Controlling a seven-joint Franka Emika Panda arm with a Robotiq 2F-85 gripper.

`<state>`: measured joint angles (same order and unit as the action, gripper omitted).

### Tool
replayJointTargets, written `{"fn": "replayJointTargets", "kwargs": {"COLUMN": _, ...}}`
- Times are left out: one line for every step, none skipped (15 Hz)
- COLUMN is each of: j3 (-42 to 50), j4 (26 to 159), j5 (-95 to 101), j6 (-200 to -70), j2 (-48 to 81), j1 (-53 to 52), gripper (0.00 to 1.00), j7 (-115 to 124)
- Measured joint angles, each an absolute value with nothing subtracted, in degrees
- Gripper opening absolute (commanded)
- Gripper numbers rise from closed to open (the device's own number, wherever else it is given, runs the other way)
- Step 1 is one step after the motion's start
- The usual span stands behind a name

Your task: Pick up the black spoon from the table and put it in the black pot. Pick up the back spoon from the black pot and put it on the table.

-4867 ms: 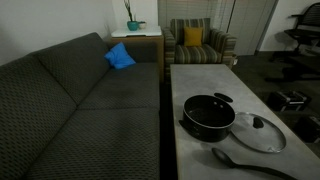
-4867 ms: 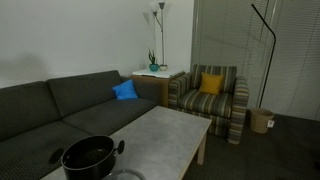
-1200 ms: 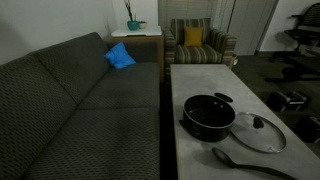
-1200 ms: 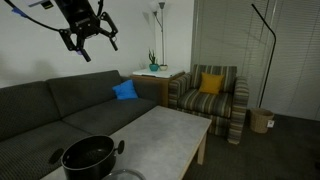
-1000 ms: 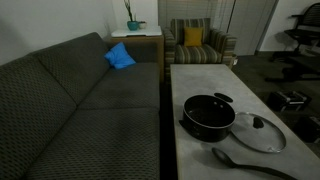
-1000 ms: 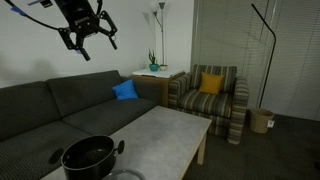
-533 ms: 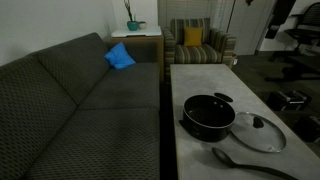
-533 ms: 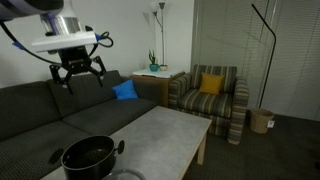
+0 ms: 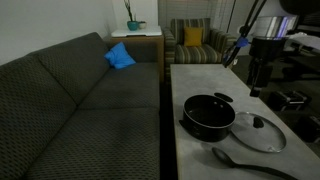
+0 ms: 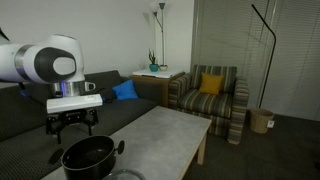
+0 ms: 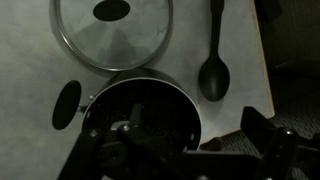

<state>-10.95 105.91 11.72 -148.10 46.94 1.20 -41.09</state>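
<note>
black pot [image 9: 208, 115]: round, shallow, upright, lid off, small side handles, on light grey surface [image 9: 200, 78], in its near half. black spoon [image 9: 243, 163]: slim, flat on surface at 5 o'clock from pot, not touching. Wrist view: spoon [image 11: 214, 62] bowl at 6, handle at 12.

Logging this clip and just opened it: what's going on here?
A robot arm hangs with its gripper open and empty just above the pot on the table. The spoon lies on the table next to the glass lid, beside the pot, not yet touched. No spoon is in the pot, so the first pick-up has not begun.
</note>
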Motion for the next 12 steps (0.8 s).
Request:
{"fn": "replayJointTargets", "kwargs": {"j3": -10.96, "j4": 104.87, "j5": 11.72, "j6": -148.07, "j2": 49.14, "j1": 1.23, "gripper": 1.00, "j7": -41.24}}
{"fn": "replayJointTargets", "kwargs": {"j3": -11.00, "j4": 103.95, "j5": 11.72, "j6": -147.96, "j2": 50.98, "j1": 1.31, "gripper": 1.00, "j7": -41.26}}
{"fn": "replayJointTargets", "kwargs": {"j3": -11.06, "j4": 103.14, "j5": 11.72, "j6": -147.92, "j2": 52.47, "j1": 1.40, "gripper": 1.00, "j7": -41.26}}
{"fn": "replayJointTargets", "kwargs": {"j3": -11.08, "j4": 102.49, "j5": 11.72, "j6": -147.89, "j2": 53.38, "j1": 1.43, "gripper": 1.00, "j7": -41.27}}
{"fn": "replayJointTargets", "kwargs": {"j3": -11.10, "j4": 102.10, "j5": 11.71, "j6": -147.84, "j2": 53.75, "j1": 1.45, "gripper": 1.00, "j7": -41.28}}
{"fn": "replayJointTargets", "kwargs": {"j3": -11.13, "j4": 101.87, "j5": 11.71, "j6": -147.73, "j2": 53.76, "j1": 1.46, "gripper": 1.00, "j7": -41.28}}
{"fn": "replayJointTargets", "kwargs": {"j3": -11.19, "j4": 101.64, "j5": 11.71, "j6": -147.55, "j2": 53.76, "j1": 1.47, "gripper": 1.00, "j7": -41.28}}
{"fn": "replayJointTargets", "kwargs": {"j3": -11.20, "j4": 101.54, "j5": 11.72, "j6": -147.54, "j2": 53.76, "j1": 1.42, "gripper": 1.00, "j7": -41.23}}
{"fn": "replayJointTargets", "kwargs": {"j3": -11.20, "j4": 101.53, "j5": 11.85, "j6": -147.54, "j2": 53.76, "j1": 1.33, "gripper": 1.00, "j7": -41.22}}
{"fn": "replayJointTargets", "kwargs": {"j3": -11.19, "j4": 101.52, "j5": 11.94, "j6": -147.49, "j2": 53.78, "j1": 1.20, "gripper": 1.00, "j7": -41.22}}
{"fn": "replayJointTargets", "kwargs": {"j3": -11.14, "j4": 101.43, "j5": 11.95, "j6": -147.25, "j2": 53.97, "j1": 1.06, "gripper": 1.00, "j7": -41.22}}
{"fn": "replayJointTargets", "kwargs": {"j3": -10.99, "j4": 101.19, "j5": 11.95, "j6": -146.83, "j2": 54.52, "j1": 0.91, "gripper": 1.00, "j7": -41.22}}
